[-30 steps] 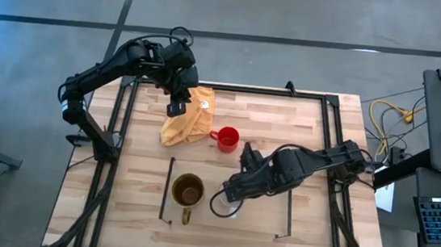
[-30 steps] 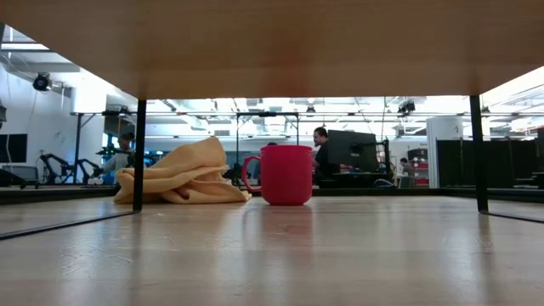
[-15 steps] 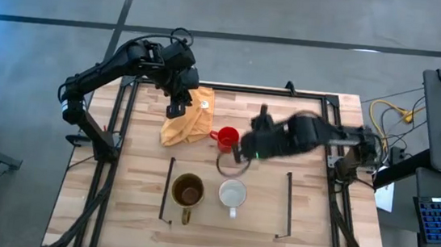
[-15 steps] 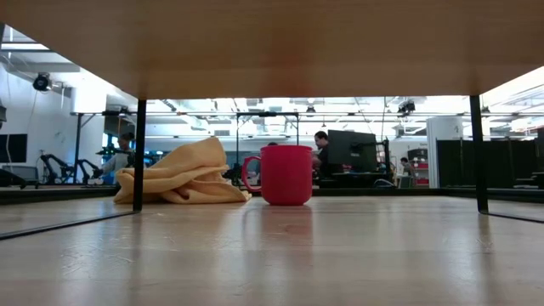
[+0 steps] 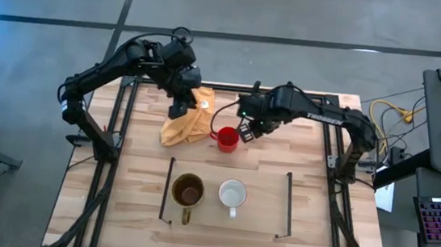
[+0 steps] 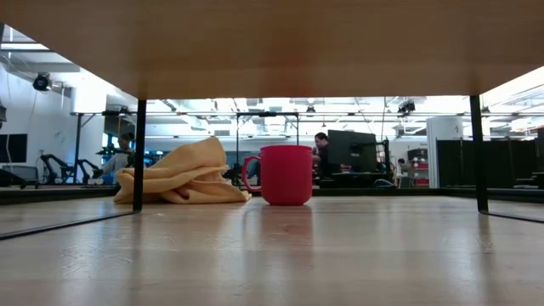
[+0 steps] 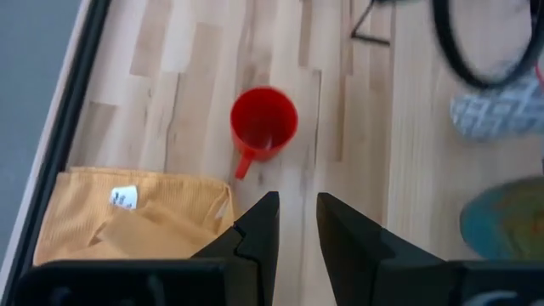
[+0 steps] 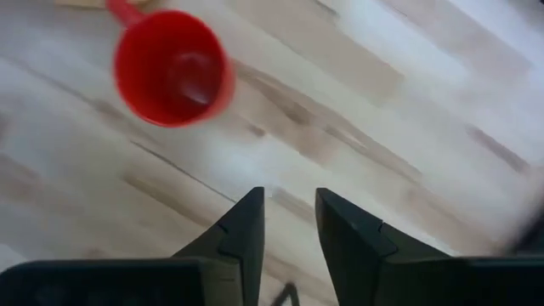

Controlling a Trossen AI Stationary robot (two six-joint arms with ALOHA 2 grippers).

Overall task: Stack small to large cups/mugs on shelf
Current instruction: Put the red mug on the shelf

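Now, nearest the front edge, the flat light-wood shelf board with black end rails (image 5: 260,212) carries two mugs side by side, apart: the large olive-brown handled mug with a dark inside (image 5: 187,192) and the white handled mug (image 5: 232,194). They aren't nested, so the stacking looks barely begun.

Further back on the bare wooden tabletop (image 5: 300,139), the small red handled mug (image 5: 226,138) stands upright, its handle toward the crumpled yellow cloth (image 5: 187,121) just beside it.

Hovering just past that mug is the right claw (image 5: 246,130), fingers a narrow gap apart and empty. My worry: that gap can take the rim only if lined up with it, so coming down off line could knock the mug over or shove it into the cloth.

Farthest back, the left claw (image 5: 180,103) waits over the cloth, narrowly parted, holding nothing.
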